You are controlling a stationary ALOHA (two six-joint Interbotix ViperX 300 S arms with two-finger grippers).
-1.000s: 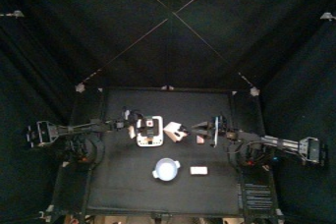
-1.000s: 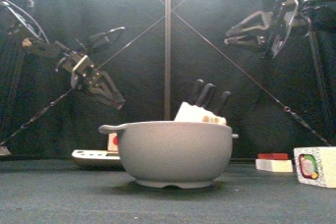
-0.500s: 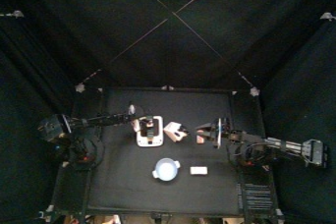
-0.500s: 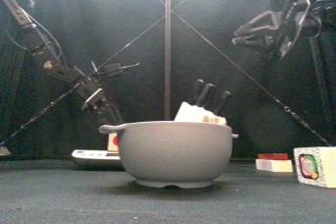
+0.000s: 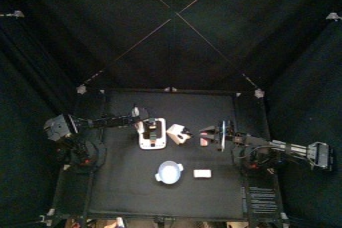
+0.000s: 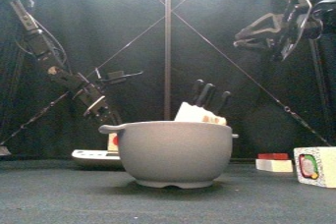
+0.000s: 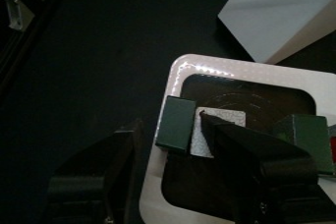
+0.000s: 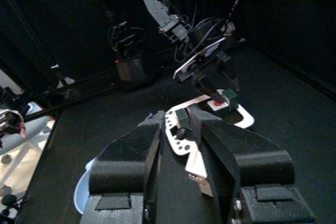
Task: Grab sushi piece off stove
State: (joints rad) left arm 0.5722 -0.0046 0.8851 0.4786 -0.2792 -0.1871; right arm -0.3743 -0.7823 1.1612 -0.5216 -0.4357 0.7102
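Sushi piece (image 8: 217, 98) on top of the stove (image 5: 151, 133), left of the tabletop's (image 5: 120, 177) middle. Directly above it, left gripper (image 7: 241, 130), released and spread wide over the stove, grasping nothing. Right gripper (image 5: 221, 131) raised off to the right; released or clenched, cannot tell. Bowl (image 6: 171, 154) near the front edge.

On the small black counter (image 5: 127, 177), the small white rectangular toy stove (image 5: 152, 134) with dark marks on top sits left of centre. The left arm's hand (image 5: 144, 122) hangs at the stove's far end. The right arm's hand (image 5: 222, 133) is over pale pinkish pieces (image 5: 207, 136). Nearer the front lie a round pale-blue dish (image 5: 168, 172) and, just beside it, a small flat white rectangle (image 5: 202, 173).
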